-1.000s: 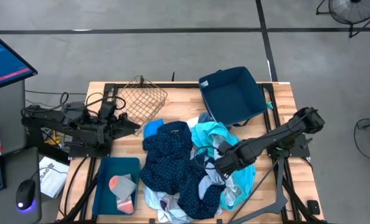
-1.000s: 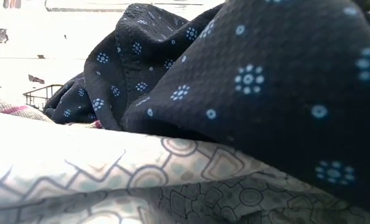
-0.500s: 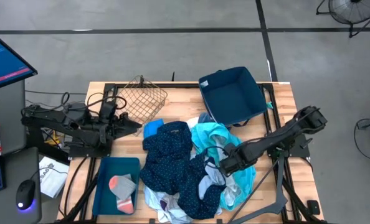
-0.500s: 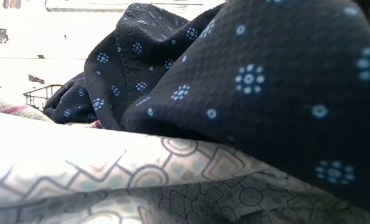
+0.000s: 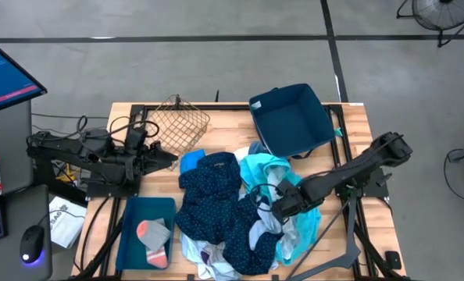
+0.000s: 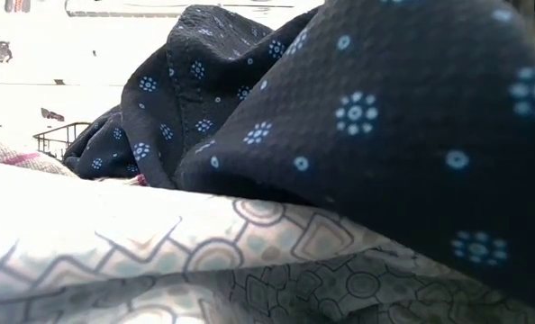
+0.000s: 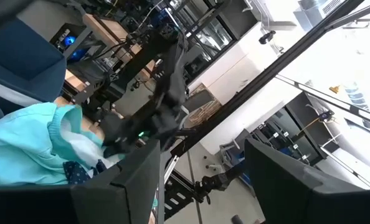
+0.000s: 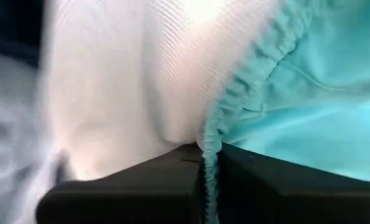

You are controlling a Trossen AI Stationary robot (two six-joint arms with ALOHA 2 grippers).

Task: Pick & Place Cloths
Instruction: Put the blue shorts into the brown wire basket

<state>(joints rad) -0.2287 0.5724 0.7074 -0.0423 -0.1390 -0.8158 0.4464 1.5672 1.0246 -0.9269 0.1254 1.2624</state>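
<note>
Cloths heaped mid-table, just in front of the navy bin (image 5: 292,121); navy dotted garment (image 5: 216,199) sprawls across the heap's left half, turquoise cloth (image 5: 259,168) on its bin-side right, bright blue piece (image 5: 191,161) at the top-left corner, pale and white rags along the near edge; right gripper (image 5: 279,206) buried in the heap below the bin, fingers (image 8: 135,180) closed together, pinching the turquoise hem with white cloth (image 8: 123,74) beside it; left gripper (image 5: 165,158) parked left of the bin beside a wire basket (image 5: 177,125), fingers spread, holding nothing; teal tray (image 5: 142,234) far from the bin holds grey and coral socks (image 5: 155,234); bin looks empty; by my judgement only the socks are placed, most of the pile left.
</note>
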